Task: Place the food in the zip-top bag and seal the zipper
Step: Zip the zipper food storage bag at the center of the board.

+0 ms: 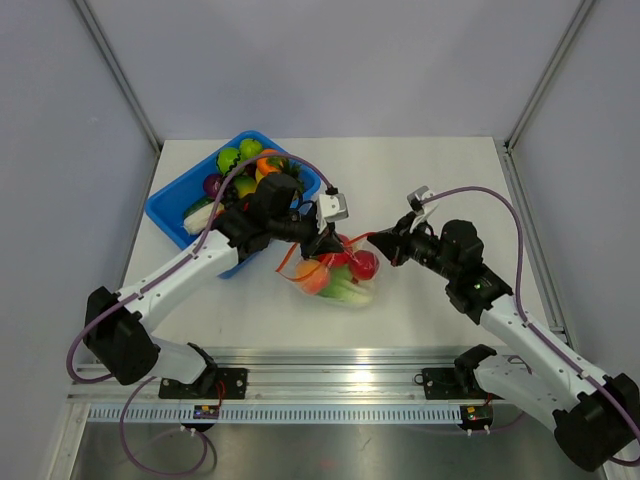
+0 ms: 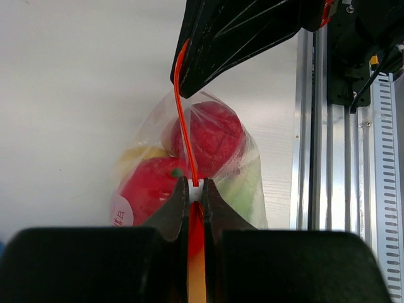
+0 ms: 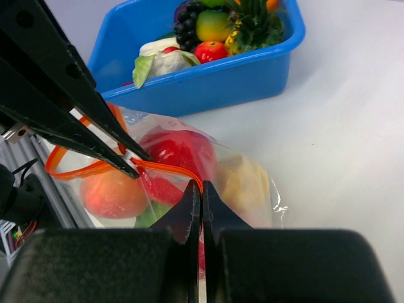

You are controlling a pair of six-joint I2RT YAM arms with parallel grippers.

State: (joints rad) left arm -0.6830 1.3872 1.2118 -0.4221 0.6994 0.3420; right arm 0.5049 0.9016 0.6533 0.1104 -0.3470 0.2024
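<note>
The zip-top bag (image 1: 338,287) lies mid-table, holding red (image 2: 214,136), yellow (image 3: 243,180), peach-orange (image 3: 113,192) and green (image 2: 243,189) food. Its red-orange zipper (image 2: 184,126) runs taut between both grippers. My left gripper (image 2: 196,184) is shut on the zipper's white slider tab (image 3: 127,156), over the bag's middle. My right gripper (image 3: 202,186) is shut on the zipper strip's other end, at the bag's right side (image 1: 381,241). In the left wrist view the right gripper's dark fingers (image 2: 214,44) pinch the strip's far end.
A blue bin (image 1: 172,207) with several more toy fruits and vegetables (image 3: 208,28) stands at the back left, just behind the left arm. The aluminium rail (image 2: 315,158) runs along the table's near edge, close to the bag.
</note>
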